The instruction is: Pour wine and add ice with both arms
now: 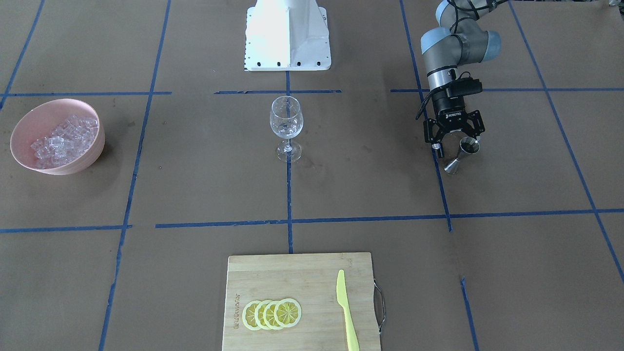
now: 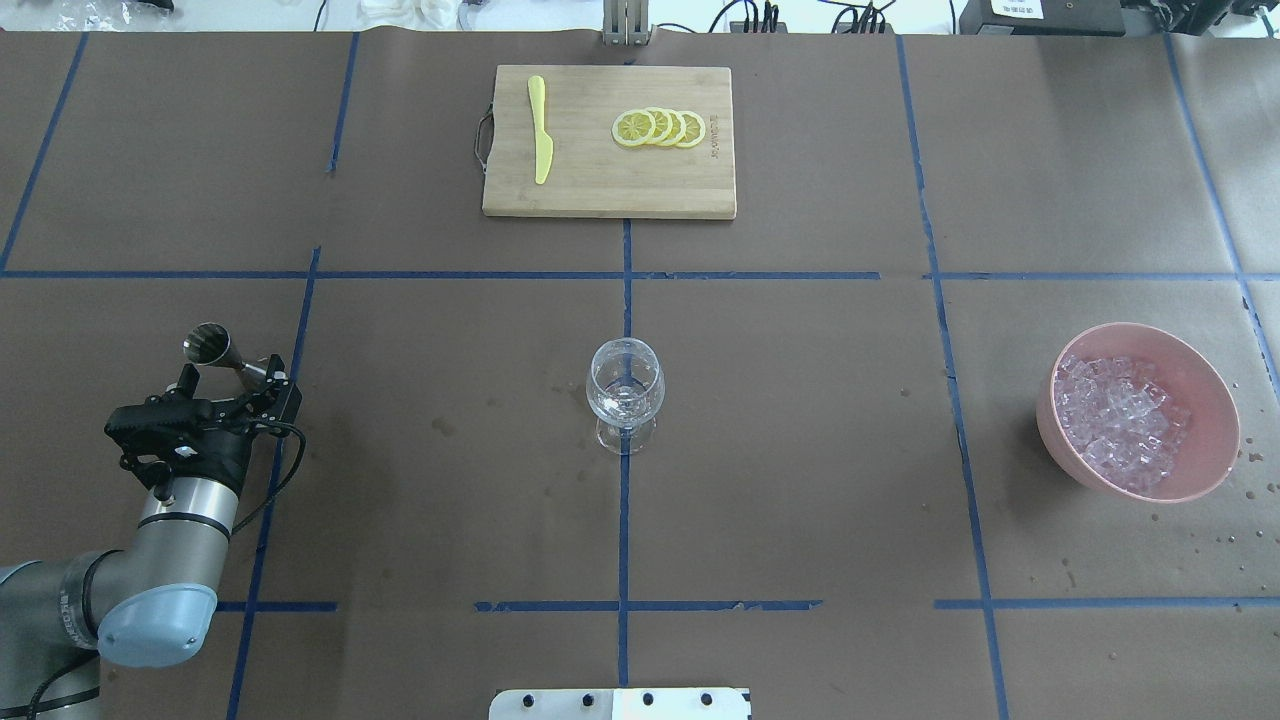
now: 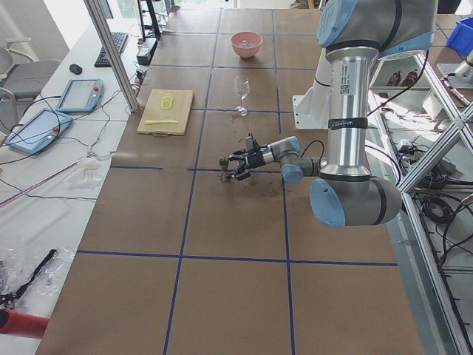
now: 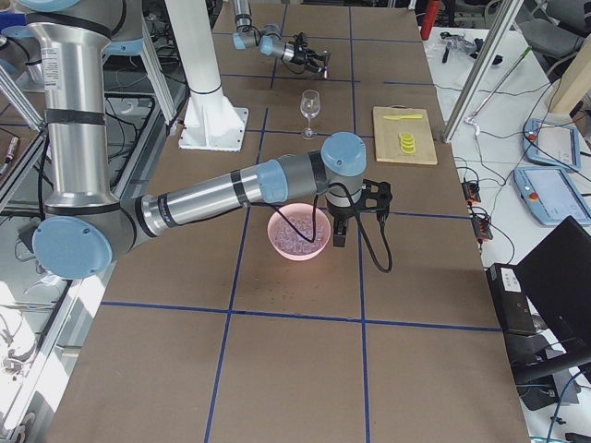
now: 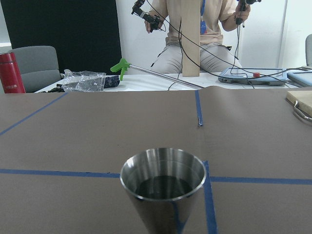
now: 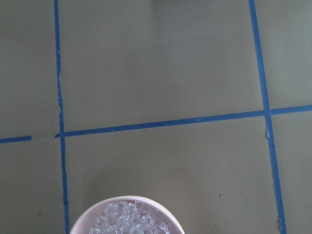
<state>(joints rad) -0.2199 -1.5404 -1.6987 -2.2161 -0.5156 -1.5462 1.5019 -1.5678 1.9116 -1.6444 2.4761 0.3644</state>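
My left gripper [image 1: 457, 146] is open, and its fingers stand on either side of a small steel jigger [image 1: 462, 155] on the table. The left wrist view shows the jigger's cup [image 5: 163, 192], empty. An empty wine glass [image 1: 286, 122] stands upright at the table's middle [image 2: 625, 390]. The ice [image 1: 63, 139] lies heaped in a pink bowl [image 1: 95, 146] at the other end [image 2: 1225, 400]. My right gripper [image 4: 339, 235] hangs well above the bowl's far rim. It shows only in the right side view, and it is open. Its wrist view shows ice [image 6: 129, 224] below.
A wooden cutting board [image 1: 292, 273] with lemon slices [image 1: 272, 313] and a yellow knife [image 1: 347, 312] lies on the operators' side. The white pedestal [image 1: 287, 34] stands behind the glass. Blue tape lines cross the brown table cover.
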